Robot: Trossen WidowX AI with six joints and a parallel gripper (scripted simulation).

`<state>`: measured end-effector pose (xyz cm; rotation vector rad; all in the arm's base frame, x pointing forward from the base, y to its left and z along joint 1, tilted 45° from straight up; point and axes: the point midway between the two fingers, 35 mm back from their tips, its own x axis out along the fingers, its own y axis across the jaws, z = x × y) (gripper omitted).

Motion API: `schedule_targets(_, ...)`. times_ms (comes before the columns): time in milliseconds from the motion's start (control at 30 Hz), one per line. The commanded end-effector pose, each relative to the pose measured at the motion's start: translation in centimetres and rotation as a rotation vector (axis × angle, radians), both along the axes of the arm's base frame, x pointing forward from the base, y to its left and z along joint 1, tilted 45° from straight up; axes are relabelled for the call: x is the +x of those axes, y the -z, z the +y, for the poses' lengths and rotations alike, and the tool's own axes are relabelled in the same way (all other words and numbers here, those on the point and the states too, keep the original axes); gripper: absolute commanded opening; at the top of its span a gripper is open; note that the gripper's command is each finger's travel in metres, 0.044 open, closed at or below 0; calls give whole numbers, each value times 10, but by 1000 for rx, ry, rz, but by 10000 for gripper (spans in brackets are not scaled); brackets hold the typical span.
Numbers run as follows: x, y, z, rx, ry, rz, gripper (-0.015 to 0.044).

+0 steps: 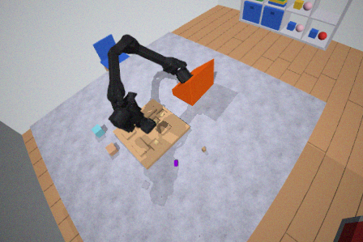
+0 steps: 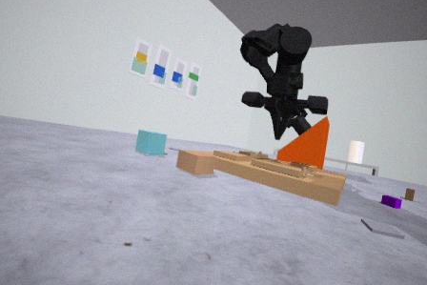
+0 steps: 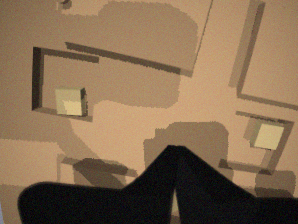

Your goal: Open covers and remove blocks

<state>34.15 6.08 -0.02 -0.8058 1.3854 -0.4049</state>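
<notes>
The wooden puzzle board [image 1: 151, 158] [image 2: 286, 182] [image 3: 210, 100] lies on the grey rug. My gripper [image 1: 151, 126] [image 2: 279, 136] [image 3: 175, 153] is shut and empty, hanging a little above the board's middle. In the wrist view two wells stand uncovered, each with a pale yellow block in it: one block [image 3: 70, 101] at the left and one block [image 3: 267, 136] at the right. A flat cover [image 3: 150, 35] lies beyond the left well. A cyan cube [image 1: 98, 130] [image 2: 151, 142] and a tan cube [image 1: 112, 149] [image 2: 195, 161] rest on the rug left of the board. A small purple block [image 1: 176, 163] [image 2: 391, 200] and a tiny tan block [image 1: 204, 148] [image 2: 410, 193] rest on its other side.
An orange upright panel [image 1: 195, 82] [image 2: 310, 148] stands behind the board beside the arm. A blue chair-like object [image 1: 104, 48] stands at the rug's far left edge. A white shelf [image 1: 297, 8] with toys stands against the back wall. A thin grey plate [image 2: 381, 228] lies on the rug.
</notes>
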Motion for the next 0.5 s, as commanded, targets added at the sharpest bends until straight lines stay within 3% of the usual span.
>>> schedule_targets(0,-19,-2,-4,-4,-38,44,0)
schedule_targets(300,-63,-8,-15,-30,-152,155,0)
schedule_targets(467,-81,-10,-21,-110,-483,476,0)
